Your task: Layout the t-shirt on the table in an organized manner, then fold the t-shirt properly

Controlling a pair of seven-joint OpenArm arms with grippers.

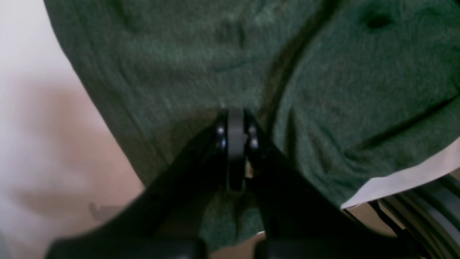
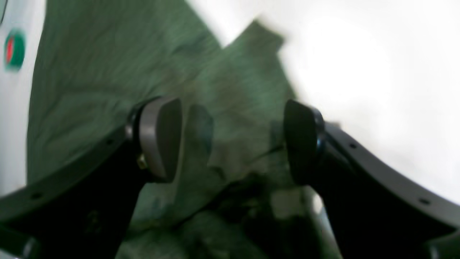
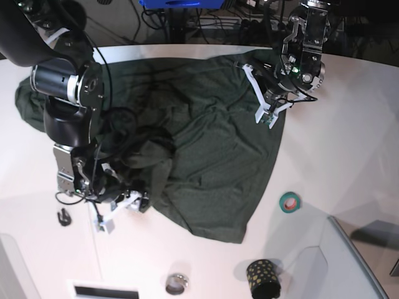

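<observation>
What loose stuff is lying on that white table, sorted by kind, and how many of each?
T-shirt, dark green: 1
Tape roll, green and red: 1
Black cup with gold dots: 1
Small metal ring-shaped thing: 1
Small black clip-like thing: 1
Total: 5

Beyond the far edge of the white bench the floor is dark, strewn with black cables. A blue object sits at the top edge, cut off by the frame. Light falls brightly on the right part of the bench, leaving soft shadows near a grey bin at the lower right corner. Small items lie about the near side: a tape roll, a dotted dark cup, a metal ring, a black clip.
</observation>
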